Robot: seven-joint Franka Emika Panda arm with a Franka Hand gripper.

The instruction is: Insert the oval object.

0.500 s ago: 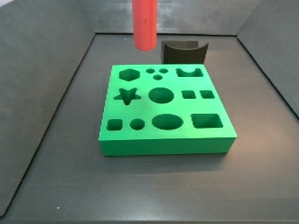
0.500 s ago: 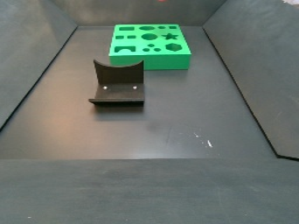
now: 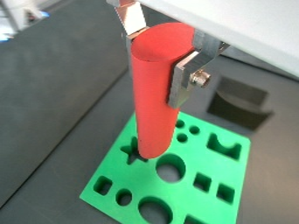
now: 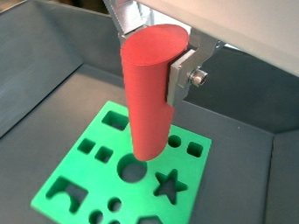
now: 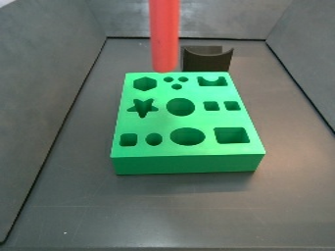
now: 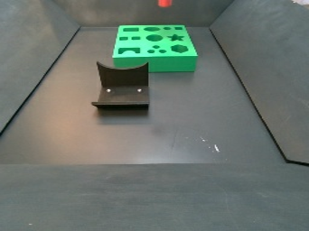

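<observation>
The oval object [image 3: 155, 96] is a long red-orange peg, held upright between the silver fingers [image 3: 187, 77] of my gripper [image 3: 160, 52], which is shut on its upper end. It also shows in a wrist view [image 4: 146, 96] with the gripper [image 4: 156, 51]. The peg hangs above the green block [image 5: 183, 163], over its far edge in a side view [image 5: 165, 34], clear of the top. The block has several shaped holes, with an oval hole [image 5: 187, 135] near its front. In a side view only the peg's tip [image 6: 164, 3] shows above the block [image 6: 151, 61].
The dark fixture stands on the floor behind the block [image 5: 207, 59], and shows in front of the block in a side view [image 6: 121, 86] and beyond it in a wrist view [image 3: 239, 101]. Grey walls enclose the dark floor [image 6: 169, 135].
The peg has come down toward the block, its lower end now nearer the block's far edge, and shifted slightly right.
</observation>
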